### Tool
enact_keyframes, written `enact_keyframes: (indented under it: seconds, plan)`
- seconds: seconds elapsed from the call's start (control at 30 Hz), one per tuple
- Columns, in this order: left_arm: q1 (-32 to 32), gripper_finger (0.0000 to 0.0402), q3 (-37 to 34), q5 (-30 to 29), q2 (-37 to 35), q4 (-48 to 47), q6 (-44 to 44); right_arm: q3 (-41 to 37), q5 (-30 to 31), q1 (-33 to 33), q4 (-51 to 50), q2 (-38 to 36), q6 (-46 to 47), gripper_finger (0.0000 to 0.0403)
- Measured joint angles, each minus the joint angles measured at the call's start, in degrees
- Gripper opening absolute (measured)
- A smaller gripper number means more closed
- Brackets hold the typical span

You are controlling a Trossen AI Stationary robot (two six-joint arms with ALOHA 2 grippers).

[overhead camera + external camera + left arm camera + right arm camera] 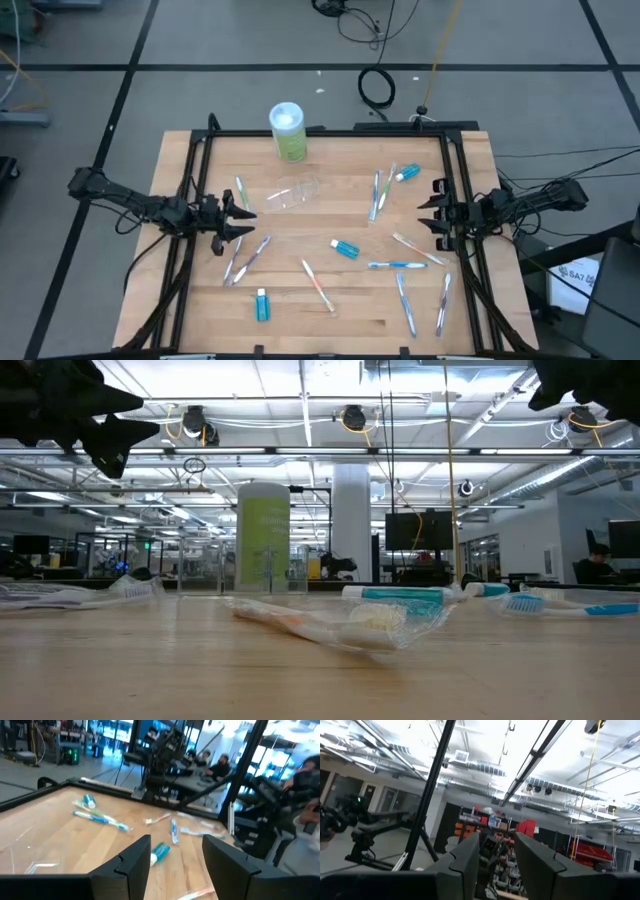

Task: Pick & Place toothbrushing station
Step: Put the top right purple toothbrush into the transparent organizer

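**Wooden counter strewn with toothbrushes, both arms raised at its sides**

From above, a pale wooden counter (330, 300) carries scattered toothbrushes (398, 265), three small blue tubes (345, 249) and a clear cup (295, 193) lying on its side near the middle, below a tall green container (288, 131). The left arm reaches in from the left edge, its left pincer (243, 222) pointing inward with fingers parted, holding nothing. The right arm mirrors it at the right edge; its right pincer (428, 215) is also apart and empty.

At counter height, both pincers hang high in the upper corners, clear of the surface. A wrapped toothbrush lies closest, the green container upright behind it.

From the left wrist, two dark fingers (135, 862) stand spread, angled down across the counter toward a blue tube and several brushes.

From the right wrist, spread fingers (467, 857) point upward at the ceiling lights.
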Motion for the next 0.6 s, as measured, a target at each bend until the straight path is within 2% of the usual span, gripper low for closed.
enact_keyframes:
  seconds: [0.17,0.37,0.47,0.6]
  plan:
    - [0.0,0.0184,4.7,0.0,7.1,-4.2,-0.1,0.0,1.0,-1.7,-0.1,2.7,2.1,0.0117]
    - [-0.3,0.0184,8.7,-0.1,14.0,-7.6,-1.2,0.4,10.3,-4.0,-0.1,6.5,7.5,0.0117]
    - [-1.0,0.0184,11.2,-0.3,16.7,-10.7,-2.9,1.9,10.0,-5.0,-0.2,9.4,9.9,0.0117]
    - [-2.6,0.0184,15.2,-4.4,20.2,-17.5,-5.0,4.8,10.0,-5.1,-4.6,14.5,10.9,0.0117]
